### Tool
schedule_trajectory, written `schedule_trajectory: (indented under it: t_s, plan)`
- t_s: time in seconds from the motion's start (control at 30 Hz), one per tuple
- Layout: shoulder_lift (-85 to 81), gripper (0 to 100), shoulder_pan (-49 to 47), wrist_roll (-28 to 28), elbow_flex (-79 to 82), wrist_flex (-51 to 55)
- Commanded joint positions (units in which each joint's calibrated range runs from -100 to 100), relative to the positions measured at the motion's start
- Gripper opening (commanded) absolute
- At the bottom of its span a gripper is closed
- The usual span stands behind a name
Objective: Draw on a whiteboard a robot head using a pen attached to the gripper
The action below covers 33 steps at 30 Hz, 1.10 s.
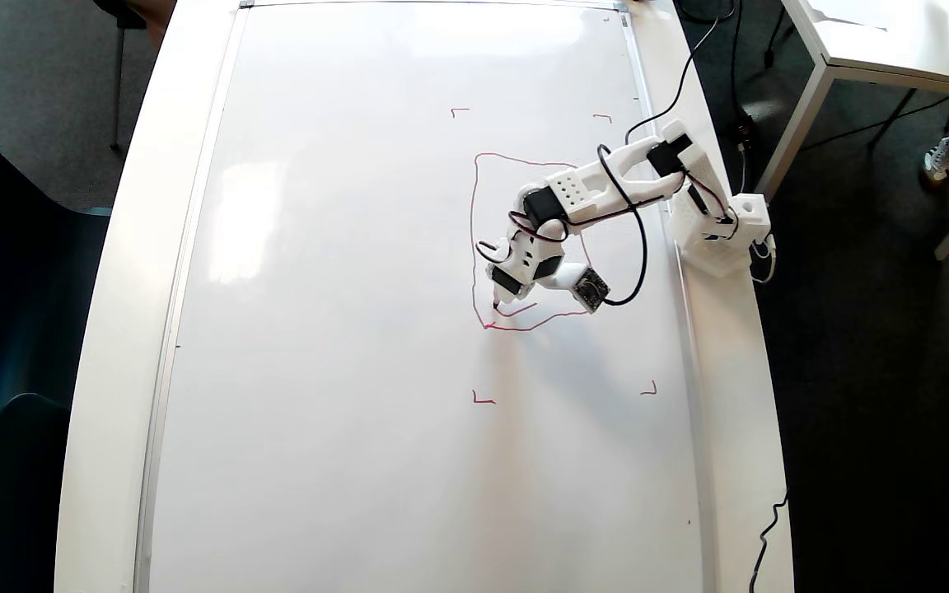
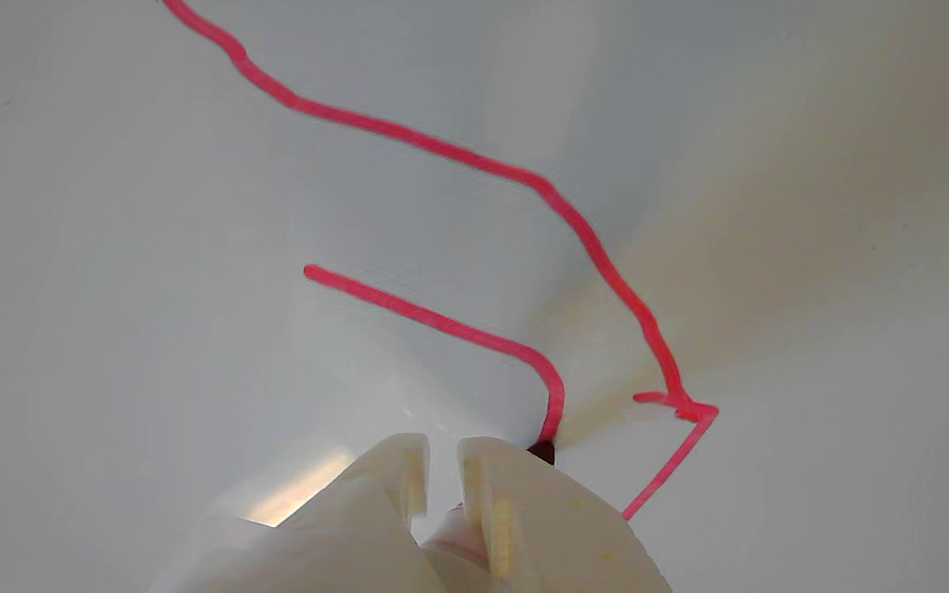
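Near the lower-left corner of the wobbly red robot head outline [image 1: 524, 239] on the glossy white whiteboard [image 1: 343, 329], my white plastic pincer [image 2: 441, 461], clenched on the slim pen [image 2: 542, 451], is apparently drawing an inner box, which next needs steady tip pressure.

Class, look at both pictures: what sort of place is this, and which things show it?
Probably an office or classroom: a large whiteboard lies flat on a white table, a second table stands nearby, and dark carpet covers the floor.

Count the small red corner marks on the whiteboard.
4: upper left, upper right, lower left, lower right of the overhead view, around the drawing. None looks hidden.
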Motion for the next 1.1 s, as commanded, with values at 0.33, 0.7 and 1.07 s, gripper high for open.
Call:
schedule_trajectory:
  t_s: [0.33,0.7,1.07]
  plan:
    - [-7.1,1,4.7,2.7,10.7,3.5]
    - [-14.1,1,3.9,2.6,20.2,3.5]
    - [-13.4,1,-2.7,1.4,19.6,3.5]
